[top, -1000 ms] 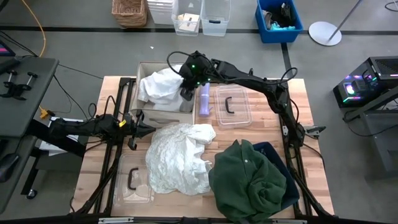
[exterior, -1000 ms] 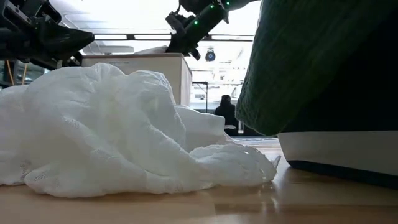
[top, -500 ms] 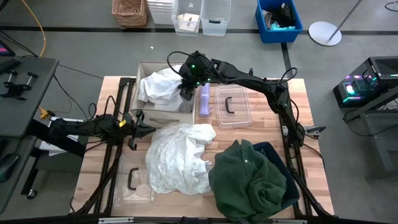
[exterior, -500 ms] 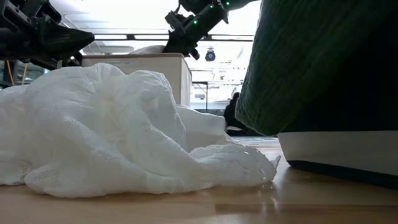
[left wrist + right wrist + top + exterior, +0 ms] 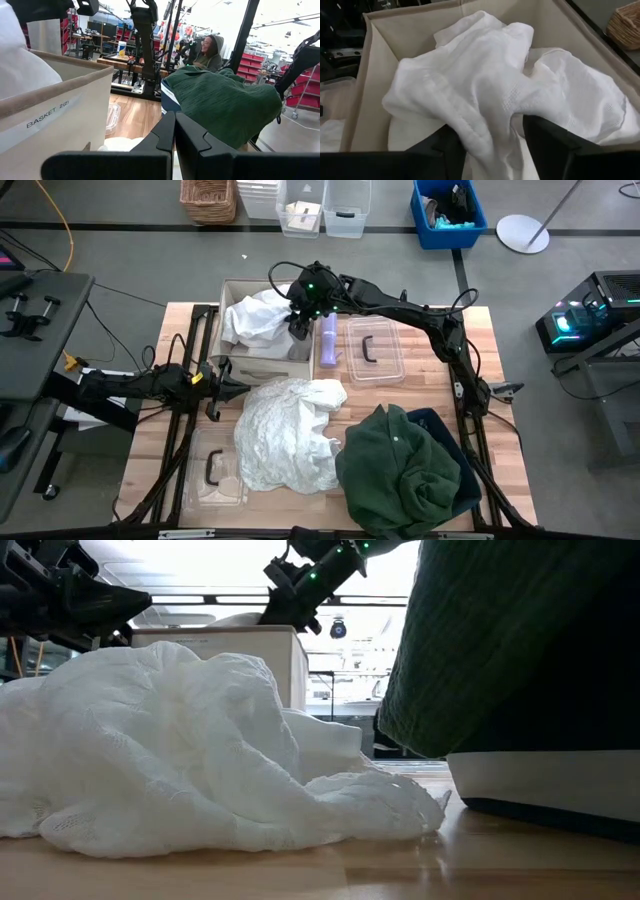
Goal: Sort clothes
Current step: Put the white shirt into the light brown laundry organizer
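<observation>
A beige fabric basket (image 5: 250, 283) stands at the table's far left with a white cloth (image 5: 255, 320) piled in it. My right gripper (image 5: 298, 328) hangs over the basket, open, its fingers on either side of a raised fold of that cloth (image 5: 485, 130). A second white thin garment (image 5: 288, 430) lies crumpled at the table's middle. A dark green buttoned shirt (image 5: 400, 470) lies heaped on a dark blue fabric basket at the near right. My left gripper (image 5: 238, 387) is shut and empty, level, just left of the white garment. My right gripper comes from above, slanting down into the basket, its open fingers (image 5: 552, 145) standing on either side of the cloth's fold (image 5: 492, 145). I cannot tell whether they touch it. The cloth rests on the pile in the basket.
A clear plastic lid with a handle (image 5: 372, 350) lies right of the basket beside a purple object (image 5: 329, 340). Another clear lid (image 5: 213, 470) lies at the near left. A person (image 5: 207, 52) sits beyond the table. Bins stand on the floor behind.
</observation>
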Robot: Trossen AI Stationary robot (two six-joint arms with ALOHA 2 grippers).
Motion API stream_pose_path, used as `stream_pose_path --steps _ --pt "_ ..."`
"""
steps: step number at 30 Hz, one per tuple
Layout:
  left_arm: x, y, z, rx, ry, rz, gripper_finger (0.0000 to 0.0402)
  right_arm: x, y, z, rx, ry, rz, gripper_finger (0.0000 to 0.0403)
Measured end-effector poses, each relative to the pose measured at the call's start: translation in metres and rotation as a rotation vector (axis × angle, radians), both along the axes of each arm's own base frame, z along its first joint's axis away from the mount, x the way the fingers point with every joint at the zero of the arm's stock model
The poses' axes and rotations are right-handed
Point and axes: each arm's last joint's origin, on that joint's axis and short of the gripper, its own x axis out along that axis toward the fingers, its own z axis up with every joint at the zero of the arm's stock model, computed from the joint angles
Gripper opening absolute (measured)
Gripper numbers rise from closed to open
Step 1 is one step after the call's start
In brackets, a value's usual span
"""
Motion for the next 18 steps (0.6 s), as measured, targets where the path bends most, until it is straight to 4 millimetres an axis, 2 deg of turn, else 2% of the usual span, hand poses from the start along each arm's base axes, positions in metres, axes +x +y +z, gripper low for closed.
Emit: stream_pose_path --steps 8,18 --pt "0.0 0.0 0.0 0.0 0.0 0.0 0.0 0.0001 0.0 0.0001 -0.002 -0.001 0.001 0.0223" --pt "0.0 0.0 0.0 0.0 0.0 0.0 0.0 -0.0009 -0.0028 0.0003 -0.017 0.004 -0.023 0.0225"
